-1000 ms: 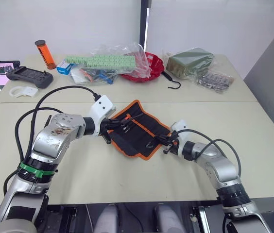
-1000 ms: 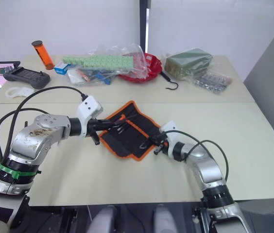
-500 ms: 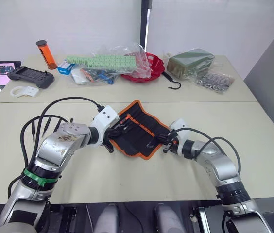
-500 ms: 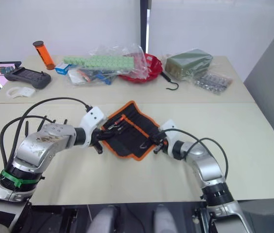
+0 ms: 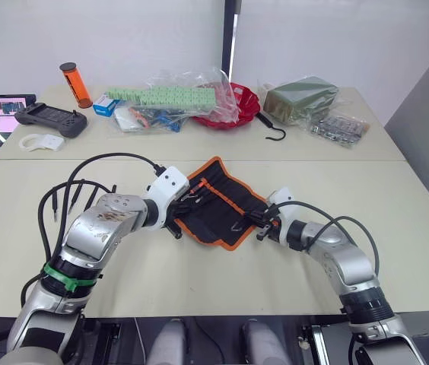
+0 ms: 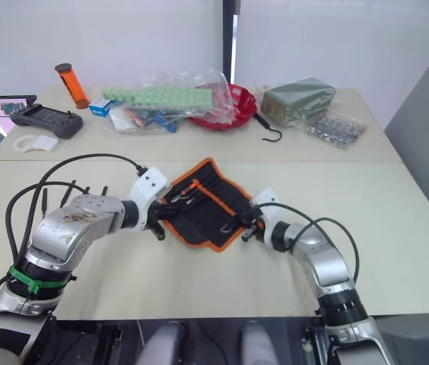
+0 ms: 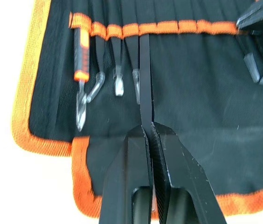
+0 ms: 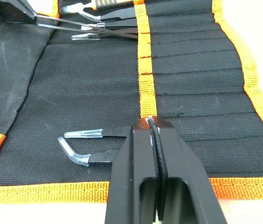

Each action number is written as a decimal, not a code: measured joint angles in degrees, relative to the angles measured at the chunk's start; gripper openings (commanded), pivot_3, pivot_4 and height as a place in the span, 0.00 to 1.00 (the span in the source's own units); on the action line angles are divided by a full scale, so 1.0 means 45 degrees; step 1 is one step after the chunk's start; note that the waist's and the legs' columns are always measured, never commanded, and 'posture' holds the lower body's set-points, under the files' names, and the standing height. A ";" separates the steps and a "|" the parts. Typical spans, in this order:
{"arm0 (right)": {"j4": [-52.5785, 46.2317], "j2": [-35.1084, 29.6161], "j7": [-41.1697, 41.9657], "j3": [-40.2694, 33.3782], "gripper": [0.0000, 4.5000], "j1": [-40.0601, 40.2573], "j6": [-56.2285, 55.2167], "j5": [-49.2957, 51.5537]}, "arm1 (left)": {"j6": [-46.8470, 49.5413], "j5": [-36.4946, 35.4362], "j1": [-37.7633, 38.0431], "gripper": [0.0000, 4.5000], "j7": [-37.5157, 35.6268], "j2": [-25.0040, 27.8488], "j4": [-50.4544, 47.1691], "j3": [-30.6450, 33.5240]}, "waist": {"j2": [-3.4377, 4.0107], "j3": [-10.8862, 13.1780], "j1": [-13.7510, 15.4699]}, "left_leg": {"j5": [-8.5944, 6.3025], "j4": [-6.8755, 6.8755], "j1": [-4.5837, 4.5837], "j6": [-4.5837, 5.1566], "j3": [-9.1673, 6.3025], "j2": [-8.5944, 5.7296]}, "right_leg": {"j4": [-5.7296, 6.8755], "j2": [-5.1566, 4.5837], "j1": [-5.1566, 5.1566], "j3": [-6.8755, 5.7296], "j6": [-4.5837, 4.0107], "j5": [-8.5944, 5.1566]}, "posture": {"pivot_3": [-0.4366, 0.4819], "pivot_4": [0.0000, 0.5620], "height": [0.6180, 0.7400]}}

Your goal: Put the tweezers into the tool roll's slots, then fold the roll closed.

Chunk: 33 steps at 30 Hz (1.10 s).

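The tool roll [image 5: 218, 201] lay open on the surface [image 5: 199, 266] between the claws. The left claw [image 7: 150, 133] was clamped on a pair of tweezers [image 7: 144, 79] entering the slots [image 7: 159, 29]. The right claw [image 8: 152, 123], closed, pinched the roll's orange stripe.

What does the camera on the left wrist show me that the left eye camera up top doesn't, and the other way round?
Left wrist view, close up: the left hand is pinching one slim tweezer. The tweezer's far end reaches the orange band of the slots, with clear-capped tips beside it.

Left eye view, the wider scene: both arms, the right hand at the roll's other edge, and the table. Farther back on it are a red bowl, a black hook and an orange tube.

Shared: the open tool roll with its orange trim.
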 measured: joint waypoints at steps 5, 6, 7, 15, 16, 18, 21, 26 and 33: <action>-0.0019 0.0062 -0.0121 -0.0002 0.01 0.0011 0.0047 0.0000 | -0.0060 0.0215 -0.0353 0.00 0.0267 -0.0568 0.0622 -0.0336 | -0.0001 -0.0001 -0.0004 | 0.0000 0.0002 0.0000 0.0000 0.0000 -0.0001 | 0.0002 0.0001 0.0000 0.0000 0.0001 0.0001 | 0.48 0.27 1.00; -0.0017 0.0076 -0.0134 0.0004 0.01 0.0007 0.0049 0.0000 | -0.0088 0.0304 -0.0458 0.00 0.0286 -0.0620 0.0762 -0.0395 | -0.0002 -0.0001 -0.0010 | 0.0000 0.0001 0.0001 0.0000 0.0000 0.0000 | 0.0002 0.0002 0.0001 0.0001 0.0000 0.0001 | 0.48 0.27 1.00; -0.0009 0.0092 -0.0145 0.0007 0.01 0.0010 0.0049 0.0000 | -0.0150 0.0387 -0.0576 0.00 0.0318 -0.0685 0.0926 -0.0526 | -0.0002 -0.0001 -0.0010 | 0.0000 0.0001 0.0002 0.0000 0.0000 0.0000 | 0.0002 0.0002 0.0001 0.0000 0.0001 0.0001 | 0.48 0.27 1.00; -0.0059 0.0283 -0.0223 0.0051 0.01 0.0039 0.0049 -0.0105 | -0.1272 0.1323 -0.1334 0.00 0.0515 -0.1687 0.2713 -0.1266 | -0.0007 -0.0007 -0.0052 | 0.0000 0.0004 0.0008 0.0000 0.0000 0.0001 | 0.0004 0.0004 0.0006 0.0000 0.0001 0.0002 | 0.48 0.27 1.00; -0.0070 0.0289 -0.0225 0.0054 0.01 0.0042 0.0049 -0.0111 | -0.1463 0.1484 -0.1471 0.00 0.0526 -0.1826 0.2999 -0.1365 | -0.0006 -0.0008 -0.0054 | 0.0000 0.0004 0.0008 0.0000 0.0000 0.0000 | 0.0005 0.0004 0.0006 0.0000 0.0002 0.0001 | 0.48 0.27 1.00; -0.0095 0.0309 -0.0226 0.0071 0.01 0.0038 0.0049 -0.0117 | -0.1721 0.1749 -0.1605 0.00 0.0535 -0.2006 0.3302 -0.1491 | -0.0006 -0.0008 -0.0059 | 0.0000 0.0003 0.0008 0.0000 0.0000 0.0001 | 0.0006 0.0004 0.0006 0.0001 0.0002 0.0001 | 0.48 0.27 1.00; -0.0193 0.0320 -0.0236 0.0071 0.01 0.0047 0.0051 -0.0122 | -0.2062 0.2002 -0.1641 0.00 0.0528 -0.2120 0.3580 -0.1587 | -0.0006 -0.0008 -0.0062 | 0.0000 0.0002 0.0008 0.0000 0.0000 0.0001 | 0.0006 0.0004 0.0006 0.0001 0.0002 0.0001 | 0.48 0.27 1.00; -0.0201 0.0344 -0.0244 0.0074 0.01 0.0053 0.0059 -0.0132 | -0.2601 0.2285 -0.1647 0.00 0.0441 -0.2277 0.4025 -0.1640 | -0.0006 -0.0009 -0.0064 | 0.0000 0.0004 0.0009 0.0000 0.0000 0.0001 | 0.0007 0.0004 0.0006 0.0001 0.0002 0.0001 | 0.48 0.27 1.00; -0.0193 0.0377 -0.0231 0.0136 0.00 0.0044 0.0059 -0.0227 | -0.2898 0.2245 -0.1767 0.35 0.0189 -0.2604 0.4606 -0.1374 | -0.0006 -0.0012 -0.0074 | 0.0000 0.0006 0.0010 0.0000 0.0000 0.0001 | 0.0009 0.0004 0.0007 0.0000 0.0002 0.0001 | 0.48 0.27 1.00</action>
